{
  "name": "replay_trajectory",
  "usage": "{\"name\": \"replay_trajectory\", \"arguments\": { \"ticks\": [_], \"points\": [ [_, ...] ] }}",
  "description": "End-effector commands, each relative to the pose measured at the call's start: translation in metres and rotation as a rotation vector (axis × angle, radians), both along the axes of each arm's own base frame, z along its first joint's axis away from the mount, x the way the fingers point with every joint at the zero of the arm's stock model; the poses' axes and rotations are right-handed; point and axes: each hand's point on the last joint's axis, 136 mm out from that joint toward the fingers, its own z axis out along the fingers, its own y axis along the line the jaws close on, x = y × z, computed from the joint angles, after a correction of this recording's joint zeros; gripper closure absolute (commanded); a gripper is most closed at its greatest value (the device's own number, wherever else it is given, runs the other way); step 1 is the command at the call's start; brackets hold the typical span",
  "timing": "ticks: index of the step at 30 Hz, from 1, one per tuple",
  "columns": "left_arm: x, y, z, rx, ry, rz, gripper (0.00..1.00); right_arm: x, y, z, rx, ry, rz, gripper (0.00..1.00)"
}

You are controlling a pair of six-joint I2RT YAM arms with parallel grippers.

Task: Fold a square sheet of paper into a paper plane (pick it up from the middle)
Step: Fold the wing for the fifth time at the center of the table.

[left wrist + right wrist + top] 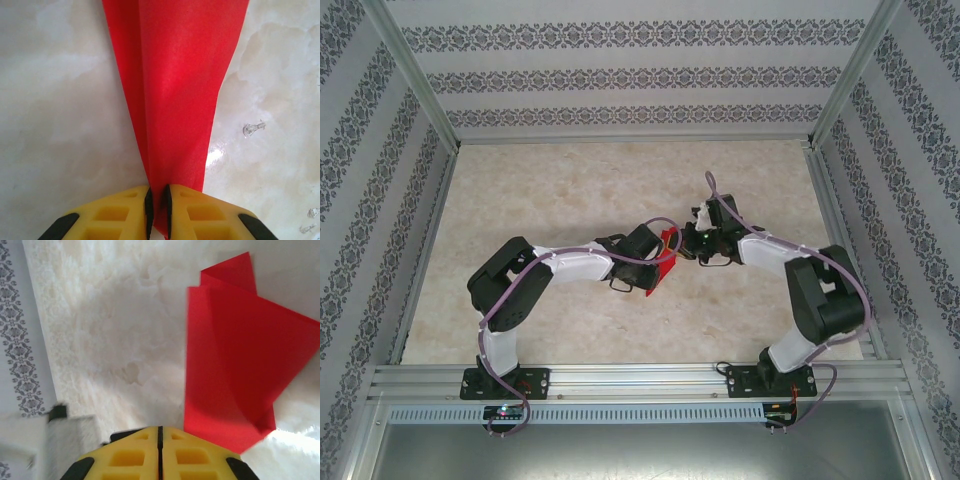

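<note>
Two tools (pixel 158 195) (pixel 160 432), seemingly one folded sheet (pixel 175 75)

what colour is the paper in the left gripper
The paper is plain bright red; it shows best in the left wrist view.

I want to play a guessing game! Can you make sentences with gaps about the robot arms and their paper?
1. The paper is coloured ____.
2. The left gripper is shut on the ____.
3. The right gripper is shut and holds ____.
4. The fingers of both grippers are coloured ____.

Missing words: red; paper; nothing; yellow.
</note>
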Motion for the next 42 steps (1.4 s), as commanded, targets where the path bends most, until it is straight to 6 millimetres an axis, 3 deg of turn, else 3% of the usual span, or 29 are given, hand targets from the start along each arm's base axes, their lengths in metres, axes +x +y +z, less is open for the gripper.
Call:
{"name": "replay_trajectory", "arguments": {
  "ticks": [1, 7, 13, 23, 33, 36, 42],
  "points": [
    [-0.013, 0.031, -0.046, 0.135, 0.046, 0.006, 0.81, 0.008, 0.015, -0.006, 0.091, 0.015, -0.011, 0.93],
    [-0.016, 0.035, -0.048, 0.147, 0.047, -0.001, 0.81, 0.016, 0.029, -0.021, 0.157, 0.039, -0.006, 0.95],
    [-0.018, 0.037, -0.052, 0.156, 0.055, -0.006, 0.82, 0.021, 0.03, -0.042, 0.134, 0.069, -0.02, 0.94],
    [-0.023, 0.043, -0.055, 0.175, 0.063, -0.018, 0.84, 0.02, 0.002, -0.07, -0.084, 0.094, -0.046, 0.94],
    [-0.023, 0.041, -0.054, 0.156, 0.054, -0.024, 0.85, 0.011, 0.029, -0.003, 0.216, 0.044, -0.051, 0.94],
    [-0.023, 0.039, -0.052, 0.144, 0.049, -0.027, 0.85, 0.001, 0.038, 0.001, 0.242, 0.066, -0.041, 0.94],
    [-0.023, 0.037, -0.051, 0.133, 0.054, -0.03, 0.86, 0.0, 0.052, -0.017, 0.278, 0.111, -0.037, 0.94]
  ]
}}
